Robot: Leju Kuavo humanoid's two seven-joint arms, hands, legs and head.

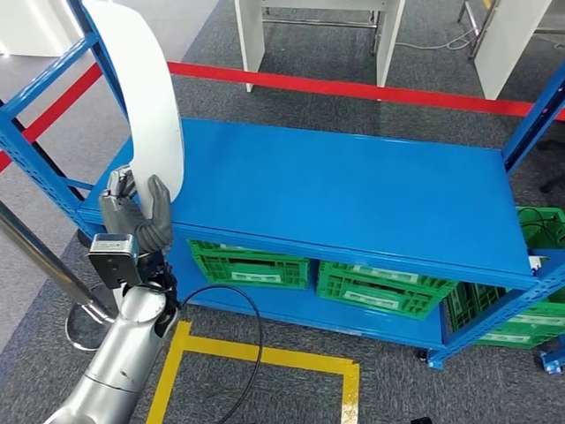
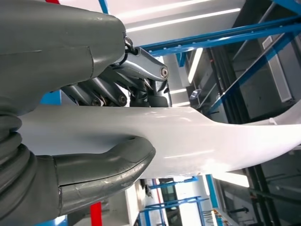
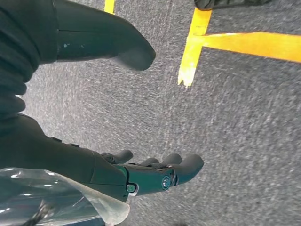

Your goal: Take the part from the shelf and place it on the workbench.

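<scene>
The left hand grips the white curved part at its lower end, thumb on one face and the darker fingers on the other, holding it upright above the left end of the blue shelf. The part rises close beside the shelf's blue upright post (whether they touch cannot be told). The shelf's top surface is broad and bare to the right of the part. Green crates sit on the lower level, with pale labels too small to read. A black cable loops over the grey floor near yellow floor tape; red tape runs behind the shelf. The right hand hangs over the carpet, fingers apart and nearly straight, holding nothing.
</scene>
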